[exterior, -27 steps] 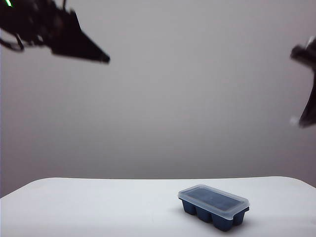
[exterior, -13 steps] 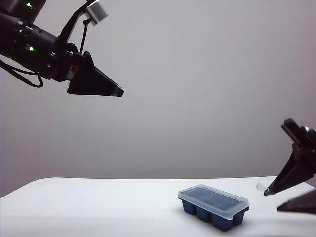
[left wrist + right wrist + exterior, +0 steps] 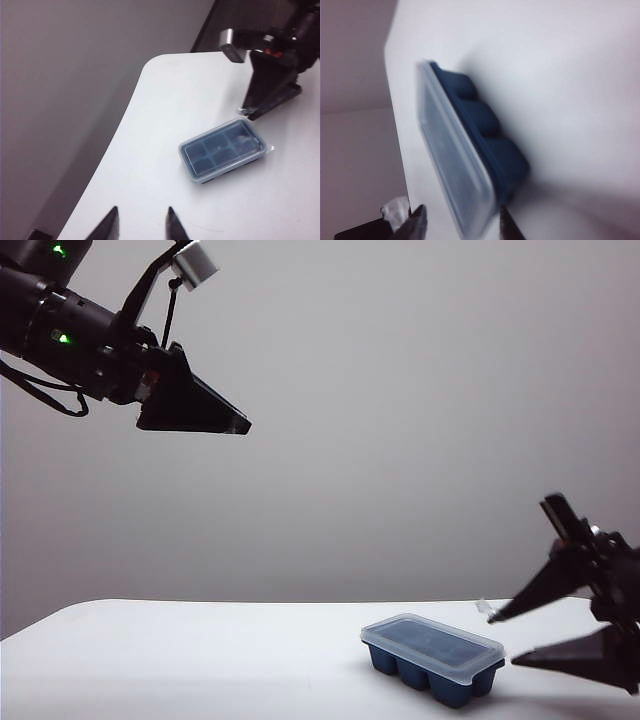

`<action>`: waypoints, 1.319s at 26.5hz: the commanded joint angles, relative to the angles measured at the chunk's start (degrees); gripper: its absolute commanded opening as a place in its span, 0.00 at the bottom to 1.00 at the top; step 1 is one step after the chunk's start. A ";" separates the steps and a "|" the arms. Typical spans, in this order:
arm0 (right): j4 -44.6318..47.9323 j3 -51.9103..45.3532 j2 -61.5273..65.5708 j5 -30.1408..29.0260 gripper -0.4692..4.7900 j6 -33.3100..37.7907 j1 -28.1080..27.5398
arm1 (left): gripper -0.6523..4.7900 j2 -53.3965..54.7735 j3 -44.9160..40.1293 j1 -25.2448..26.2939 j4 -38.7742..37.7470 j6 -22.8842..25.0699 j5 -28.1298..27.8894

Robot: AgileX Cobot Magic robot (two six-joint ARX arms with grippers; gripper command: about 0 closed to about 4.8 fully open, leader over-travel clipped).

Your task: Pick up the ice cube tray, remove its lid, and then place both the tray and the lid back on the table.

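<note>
The right tool (image 3: 508, 636) hangs low at the right end of the ice cube tray (image 3: 435, 673), its two fingers spread wide and apart from it, one above lid height, one near the counter (image 3: 200, 660). The tray stands on the white counter with the frosted lid (image 3: 432, 644) on. Nothing lies between them. The left tool (image 3: 238, 426) hovers high at left, fingers slightly parted, holding nothing.

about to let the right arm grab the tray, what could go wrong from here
The right gripper comes in low with fingers spread at the ice cube tray's end, so it might shove the tray. The lid overhangs the rim; fingers could pinch only the lid. The left gripper hangs high, too far to steady anything.
</note>
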 commanded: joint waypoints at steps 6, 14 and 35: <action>-6.25 5.07 -0.17 3.02 0.43 -1.22 4.63 | 0.34 -0.24 0.24 0.02 0.83 0.15 0.39; -10.99 5.01 -0.33 2.49 0.43 -0.94 4.52 | 0.34 -0.24 0.24 0.02 0.79 0.15 0.39; -19.63 5.73 -5.64 7.76 0.37 0.11 5.29 | 0.34 -0.24 0.24 0.02 0.81 0.15 0.42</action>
